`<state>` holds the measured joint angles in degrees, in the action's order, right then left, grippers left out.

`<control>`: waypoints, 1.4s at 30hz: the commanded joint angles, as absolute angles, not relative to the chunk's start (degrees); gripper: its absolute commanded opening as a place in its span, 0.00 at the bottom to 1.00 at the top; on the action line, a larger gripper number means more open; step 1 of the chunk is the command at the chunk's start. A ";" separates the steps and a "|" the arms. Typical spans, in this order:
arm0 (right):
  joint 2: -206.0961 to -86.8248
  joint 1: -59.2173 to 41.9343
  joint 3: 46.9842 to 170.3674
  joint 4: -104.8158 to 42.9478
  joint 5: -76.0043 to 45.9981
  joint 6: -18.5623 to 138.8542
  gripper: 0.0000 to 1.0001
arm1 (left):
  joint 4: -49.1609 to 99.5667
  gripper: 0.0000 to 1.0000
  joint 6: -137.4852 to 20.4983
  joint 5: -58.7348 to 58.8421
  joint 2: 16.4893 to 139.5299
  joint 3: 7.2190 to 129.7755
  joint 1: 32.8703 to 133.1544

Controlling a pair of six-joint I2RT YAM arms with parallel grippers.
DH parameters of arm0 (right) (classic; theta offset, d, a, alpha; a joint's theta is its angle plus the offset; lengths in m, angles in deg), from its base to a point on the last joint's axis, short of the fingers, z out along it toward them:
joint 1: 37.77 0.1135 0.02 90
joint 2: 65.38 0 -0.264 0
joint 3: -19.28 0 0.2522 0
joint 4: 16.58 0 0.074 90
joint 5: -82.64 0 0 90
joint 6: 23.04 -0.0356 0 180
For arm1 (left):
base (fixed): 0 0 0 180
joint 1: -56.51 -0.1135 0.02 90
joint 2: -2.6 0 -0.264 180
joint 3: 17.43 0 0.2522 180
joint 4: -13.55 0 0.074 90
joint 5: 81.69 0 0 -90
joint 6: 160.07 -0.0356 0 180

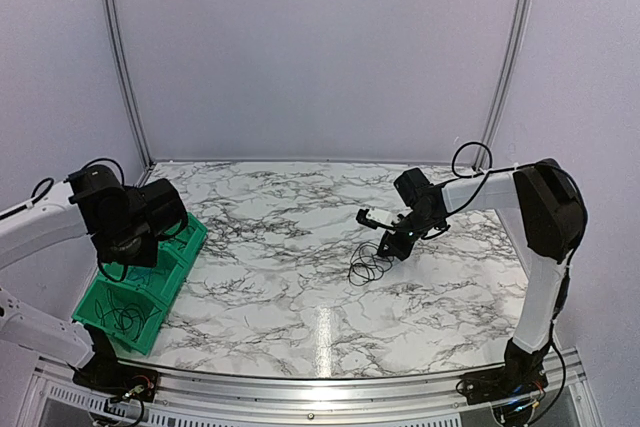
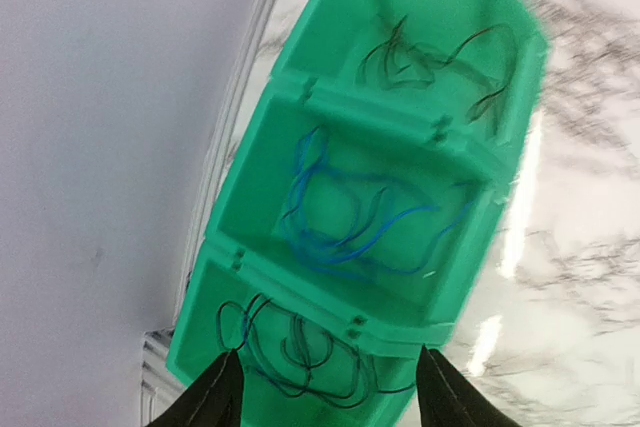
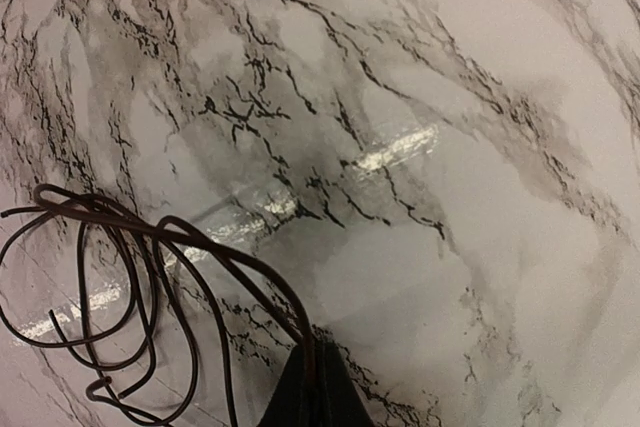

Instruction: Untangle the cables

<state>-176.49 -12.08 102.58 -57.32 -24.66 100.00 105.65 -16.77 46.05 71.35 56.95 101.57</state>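
Observation:
My right gripper (image 1: 393, 244) (image 3: 318, 372) is shut on a dark brown cable (image 3: 150, 257) and holds it just above the marble table; the cable's loops (image 1: 368, 265) hang down onto the table left of the fingers. My left gripper (image 2: 325, 387) is open and empty, hovering above the green bin (image 2: 250, 197). The bin has three compartments: black cables (image 2: 300, 352) in the nearest one, blue cables (image 2: 355, 222) in the middle, black cables (image 2: 430, 57) in the farthest. In the top view the bin (image 1: 190, 257) lies at the table's left, partly hidden by my left arm.
The marble table (image 1: 300, 287) is ringed by pale walls with a metal rail along the near edge. A small black part (image 1: 364, 217) of the right arm juts out left of its wrist. My arms' own cables hang near their bases.

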 commanded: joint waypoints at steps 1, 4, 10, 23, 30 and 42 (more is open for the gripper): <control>-175.82 -12.90 102.12 -62.46 -22.23 100.14 0.06 | 90.14 0.61 -28.21 48.73 72.39 66.36 108.55; -174.60 -12.94 101.91 -62.08 -22.14 100.02 0.00 | 71.19 0.62 -36.47 42.29 74.63 66.66 110.75; -172.13 -12.90 101.60 -61.91 -24.64 100.16 0.00 | 21.35 0.62 -45.26 22.02 77.65 50.27 110.92; -168.99 -12.90 101.81 -63.77 -32.49 101.26 0.00 | -3.47 0.63 -40.63 11.53 112.44 61.20 111.67; -169.16 -12.94 101.77 -63.93 -33.35 101.37 0.00 | -9.17 0.56 -40.03 7.27 124.79 69.68 111.97; -170.34 -12.90 101.85 -64.09 -32.94 101.41 0.00 | -9.87 0.15 -36.14 3.41 131.44 73.58 111.98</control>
